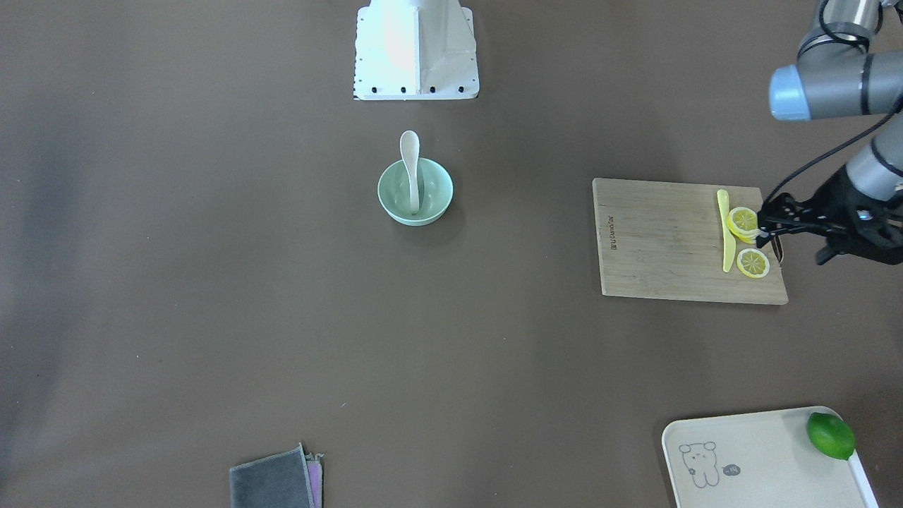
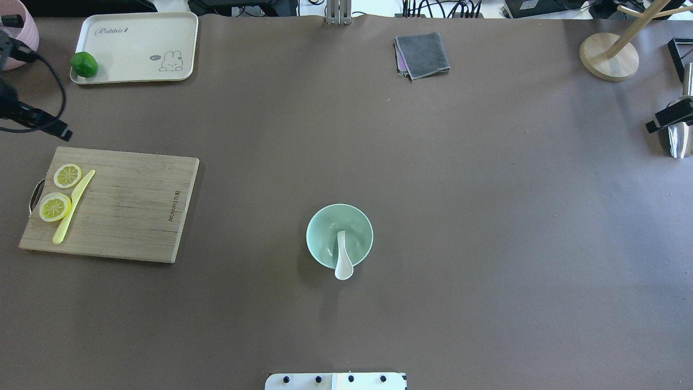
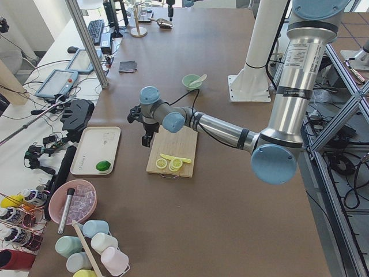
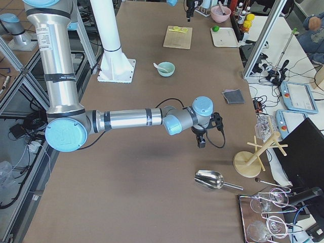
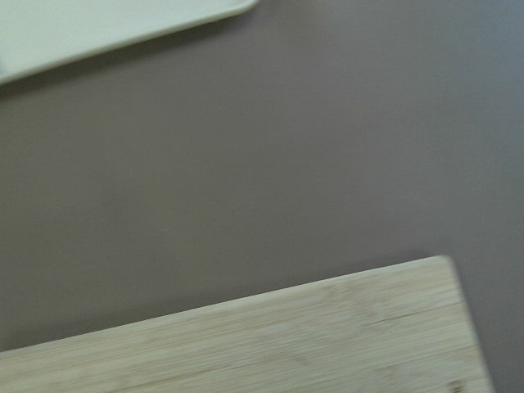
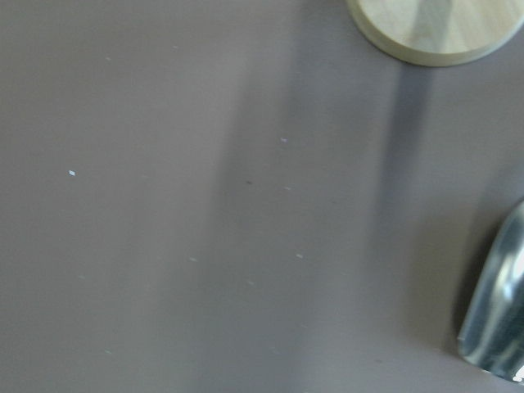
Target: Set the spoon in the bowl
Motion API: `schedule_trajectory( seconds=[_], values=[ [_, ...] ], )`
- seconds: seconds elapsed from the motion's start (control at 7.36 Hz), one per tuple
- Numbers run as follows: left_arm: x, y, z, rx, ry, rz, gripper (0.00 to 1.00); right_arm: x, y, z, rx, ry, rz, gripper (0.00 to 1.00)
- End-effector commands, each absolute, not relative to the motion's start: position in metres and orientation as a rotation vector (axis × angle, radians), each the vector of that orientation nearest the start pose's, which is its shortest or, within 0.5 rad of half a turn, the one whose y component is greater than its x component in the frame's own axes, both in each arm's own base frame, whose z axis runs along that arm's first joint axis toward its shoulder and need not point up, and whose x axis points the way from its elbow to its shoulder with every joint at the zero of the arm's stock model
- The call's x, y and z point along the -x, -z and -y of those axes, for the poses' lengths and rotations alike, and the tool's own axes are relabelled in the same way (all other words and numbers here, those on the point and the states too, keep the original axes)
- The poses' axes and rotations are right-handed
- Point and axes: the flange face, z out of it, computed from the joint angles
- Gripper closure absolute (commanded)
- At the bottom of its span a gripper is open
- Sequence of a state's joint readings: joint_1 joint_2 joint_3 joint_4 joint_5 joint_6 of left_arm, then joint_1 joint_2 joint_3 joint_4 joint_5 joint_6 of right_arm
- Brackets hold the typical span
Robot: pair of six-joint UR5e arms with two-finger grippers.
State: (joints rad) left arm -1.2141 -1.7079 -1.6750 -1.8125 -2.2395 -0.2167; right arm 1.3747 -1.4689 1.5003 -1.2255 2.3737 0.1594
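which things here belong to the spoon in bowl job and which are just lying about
Job: spoon, bowl.

Lying about: cutting board, lemon slices, yellow utensil, tray, lime, grey cloth, wooden stand, metal scoop.

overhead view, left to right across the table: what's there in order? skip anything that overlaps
cutting board → bowl with the spoon resting in it → grey cloth → wooden stand base → metal scoop. The tray, lime and lemon slices are left out: they sit in the same span as the board.
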Motion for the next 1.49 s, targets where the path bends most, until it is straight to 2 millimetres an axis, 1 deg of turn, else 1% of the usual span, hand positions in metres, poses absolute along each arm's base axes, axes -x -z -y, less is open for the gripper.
schedule_trajectory(
  seconds=[0.0,0.14,0.27,0.41,0.54,0.68,0.81,1.09,1.22,1.36],
  values=[
    [-0.019,-0.562,0.537,-0.266,-0.276,-0.726,0.02,-0.02,-0.654,0.533,-0.245,0.221,0.805,0.0],
    [-0.001,-0.568,0.534,-0.272,-0.28,-0.722,0.02,-0.042,-0.664,0.522,-0.244,0.199,0.798,0.0],
    [0.006,-0.574,0.529,-0.242,-0.276,-0.719,0.02,-0.069,-0.667,0.517,-0.241,0.2,0.784,0.0],
    [0.007,-0.582,0.52,-0.225,-0.268,-0.72,0.02,-0.088,-0.668,0.515,-0.232,0.201,0.773,0.0],
    [0.009,-0.593,0.508,-0.207,-0.252,-0.72,0.02,-0.093,-0.663,0.515,-0.241,0.204,0.761,0.0],
    [0.01,-0.594,0.504,-0.205,-0.249,-0.719,0.02,-0.092,-0.656,0.521,-0.252,0.211,0.758,0.0],
    [0.011,-0.593,0.499,-0.208,-0.248,-0.713,0.02,-0.086,-0.654,0.524,-0.252,0.224,0.758,0.0],
    [0.011,-0.585,0.499,-0.225,-0.257,-0.719,0.02,-0.081,-0.654,0.525,-0.244,0.224,0.76,0.0],
    [0.01,-0.594,0.5,-0.207,-0.252,-0.712,0.02,-0.079,-0.654,0.525,-0.241,0.222,0.763,0.0],
    [0.01,-0.599,0.503,-0.199,-0.258,-0.708,0.02,-0.078,-0.649,0.53,-0.251,0.233,0.758,0.0]
  ],
)
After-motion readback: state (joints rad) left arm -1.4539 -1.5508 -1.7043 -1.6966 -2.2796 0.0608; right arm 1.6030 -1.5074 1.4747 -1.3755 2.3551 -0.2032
